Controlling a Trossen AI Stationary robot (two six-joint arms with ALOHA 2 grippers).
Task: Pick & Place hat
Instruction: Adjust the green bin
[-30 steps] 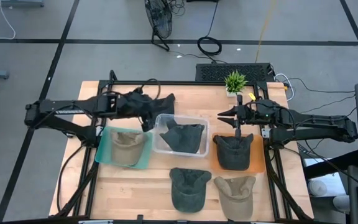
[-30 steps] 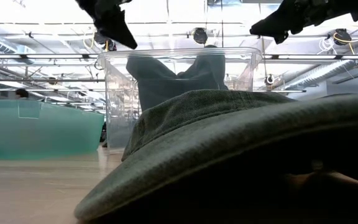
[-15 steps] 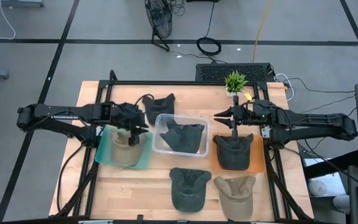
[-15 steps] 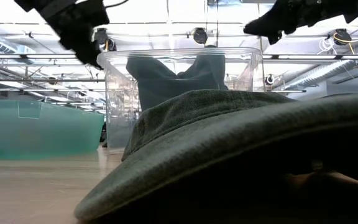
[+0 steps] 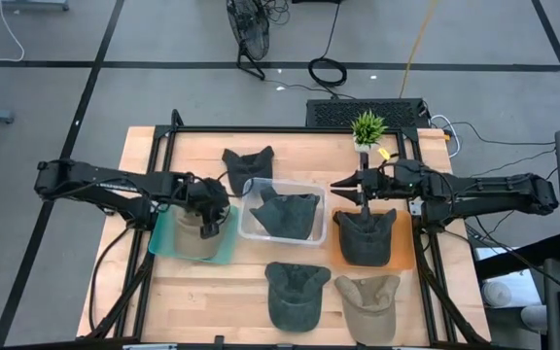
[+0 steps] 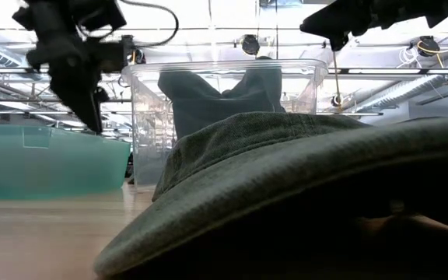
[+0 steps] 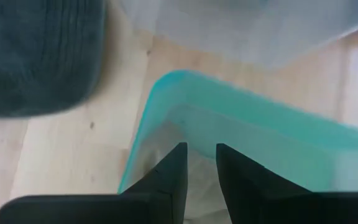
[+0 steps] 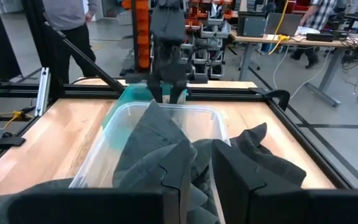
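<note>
Left gripper (image 5: 205, 226) over tan hat (image 5: 194, 236) in teal tray (image 5: 166, 233), fingers (image 7: 171, 168) narrowly apart, holding nothing. Right gripper (image 5: 339, 185) hovers beyond dark hat (image 5: 365, 236) on orange tray (image 5: 404, 261), fingers narrow, empty. Tan hat likely light, soft, floppy; pinch crown fabric or brim edge. Orientation and long axis unclear, arm hides part.

1. No readable text, labels, brand marks, numbers or signs in any view.
2. Hats, bins and surface carry no legible markings.
3. Background room items too small or blurred to read.
</note>
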